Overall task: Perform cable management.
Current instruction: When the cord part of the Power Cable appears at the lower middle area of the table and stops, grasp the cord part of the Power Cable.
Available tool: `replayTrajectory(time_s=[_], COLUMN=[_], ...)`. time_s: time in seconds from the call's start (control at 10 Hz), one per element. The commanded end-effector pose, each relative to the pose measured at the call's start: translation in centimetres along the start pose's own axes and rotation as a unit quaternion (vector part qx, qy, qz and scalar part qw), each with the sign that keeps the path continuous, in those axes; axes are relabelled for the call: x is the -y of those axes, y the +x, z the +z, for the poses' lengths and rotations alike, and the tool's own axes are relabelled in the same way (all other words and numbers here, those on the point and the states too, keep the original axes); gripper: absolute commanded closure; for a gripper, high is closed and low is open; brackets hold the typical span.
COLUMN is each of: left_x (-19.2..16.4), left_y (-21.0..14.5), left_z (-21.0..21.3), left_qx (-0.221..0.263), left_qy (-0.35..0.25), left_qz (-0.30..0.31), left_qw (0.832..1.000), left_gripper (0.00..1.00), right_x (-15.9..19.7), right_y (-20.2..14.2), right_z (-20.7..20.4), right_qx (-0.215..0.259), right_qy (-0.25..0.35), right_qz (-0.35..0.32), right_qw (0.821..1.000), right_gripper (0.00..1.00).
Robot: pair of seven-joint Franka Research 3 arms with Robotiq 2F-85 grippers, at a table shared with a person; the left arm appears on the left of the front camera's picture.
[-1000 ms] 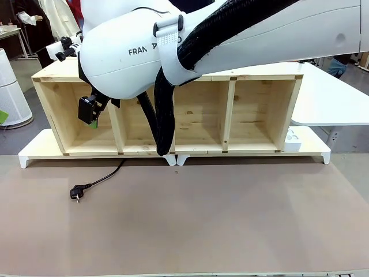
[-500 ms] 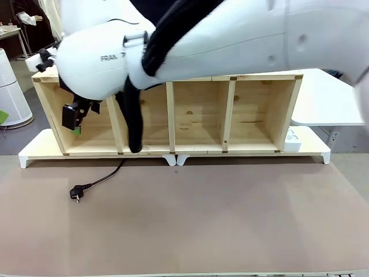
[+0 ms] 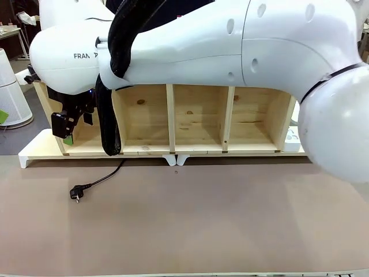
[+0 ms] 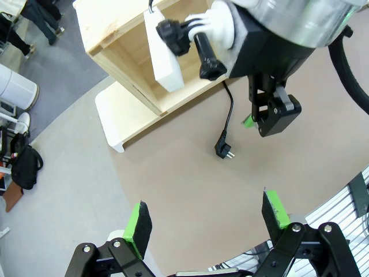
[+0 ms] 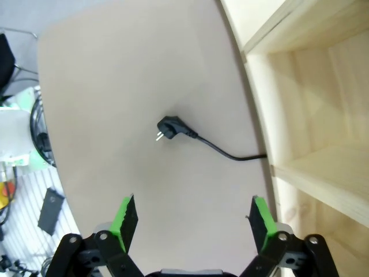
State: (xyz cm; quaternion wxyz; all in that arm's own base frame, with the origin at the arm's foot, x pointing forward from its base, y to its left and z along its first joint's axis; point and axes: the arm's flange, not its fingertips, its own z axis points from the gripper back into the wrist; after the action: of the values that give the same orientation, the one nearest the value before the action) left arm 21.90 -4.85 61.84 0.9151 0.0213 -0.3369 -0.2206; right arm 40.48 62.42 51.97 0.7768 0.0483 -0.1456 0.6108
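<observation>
The near edge of the brown table point(image 3: 230, 231) runs straight across the front view, and a wide stretch of bare tabletop lies near and right of the cable point(image 3: 101, 180).

The left gripper point(image 4: 207, 216) looks down on the table's left end from high above. Its 2 green pads stand wide apart with nothing between them.

The cable lies flat on the left part of the table. Its plug point(image 3: 75, 193) is the near-left end, with its pins pointing near and slightly right. The long axis runs from there to the far right, where the cord meets the front edge of the wooden shelf point(image 3: 170, 115). Plug and cord lie well apart from both grippers.

The right gripper point(image 5: 192, 219) also has its fingers spread wide and holds nothing. In its own view the plug point(image 5: 167, 128) lies on open tabletop ahead of the fingers. From the front, this gripper point(image 3: 63, 130) hangs at the shelf's left end, above the white base point(image 3: 34, 151), far and left of the plug. Its white arm point(image 3: 190, 46) crosses in from the right above the shelf.
</observation>
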Motion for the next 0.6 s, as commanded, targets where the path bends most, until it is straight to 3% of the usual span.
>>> replayTrajectory(time_s=[0.0,0.3,0.4,0.5], left_x=[0.1,0.1,0.1,0.1], left_y=[0.0,0.0,0.0,0.0], left_z=[-0.2,-0.2,-0.2,-0.2], left_qx=[0.005,0.005,0.005,0.005], left_qy=[-0.001,-0.001,-0.001,-0.001], left_qz=[0.01,0.01,0.01,0.01], left_qw=[1.0,1.0,1.0,1.0], left_gripper=[0.0,0.0,0.0,0.0], right_x=[0.4,0.2,0.0,0.1], right_y=[2.5,3.5,3.8,4.1], right_z=[-0.8,-3.6,-4.5,-5.1], right_qx=[-0.02,-0.042,-0.051,-0.051], right_qy=[0.024,0.084,0.08,0.048], right_qz=[0.008,-0.16,-0.222,-0.33], right_qw=[0.999,0.983,0.97,0.941], right_gripper=[0.0,0.0,0.0,0.0])
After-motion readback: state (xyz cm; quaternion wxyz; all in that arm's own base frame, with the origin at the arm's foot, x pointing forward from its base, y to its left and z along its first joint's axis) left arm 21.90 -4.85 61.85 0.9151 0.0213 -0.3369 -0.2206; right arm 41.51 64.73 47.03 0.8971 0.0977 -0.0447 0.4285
